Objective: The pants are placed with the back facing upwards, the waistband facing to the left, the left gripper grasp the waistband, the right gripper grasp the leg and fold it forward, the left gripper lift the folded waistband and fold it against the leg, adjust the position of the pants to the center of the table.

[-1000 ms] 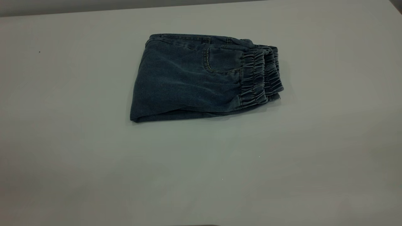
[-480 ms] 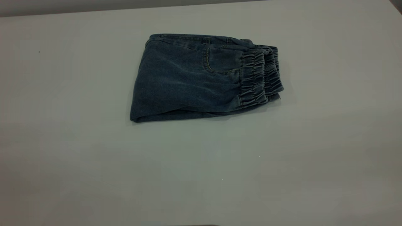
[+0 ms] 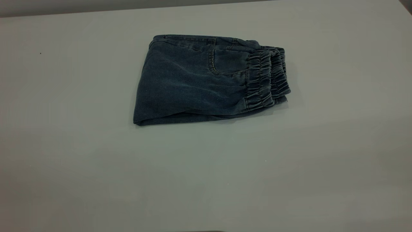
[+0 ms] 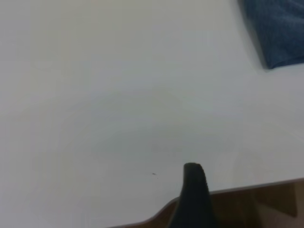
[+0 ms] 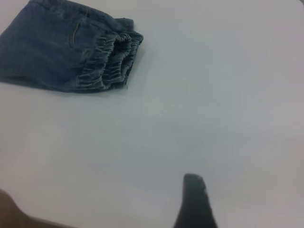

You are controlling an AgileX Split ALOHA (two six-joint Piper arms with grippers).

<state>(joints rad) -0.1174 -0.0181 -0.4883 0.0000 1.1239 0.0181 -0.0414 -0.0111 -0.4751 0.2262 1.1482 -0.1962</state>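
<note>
Your pants (image 3: 206, 80) lie folded on the table (image 3: 96, 177), a little far of centre, waistband (image 3: 267, 77) stacked at right. Both folds look done. Left gripper (image 4: 192, 199) and right gripper (image 5: 194, 202) sit pulled back near; whether either is open I cannot tell.

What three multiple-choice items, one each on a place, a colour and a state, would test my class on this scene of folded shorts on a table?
1. Which way does the waistband face in the exterior view?
A. left
B. right
C. toward the camera

2. What colour are the pants?
A. blue denim
B. red
C. yellow

3. How do the pants lie on the table?
A. spread flat
B. folded into a stack
C. hanging off the edge

Answers: 1 B, the ruched band stacks at the right edge. 2 A, all views show blue. 3 B, the layers overlap compactly.
</note>
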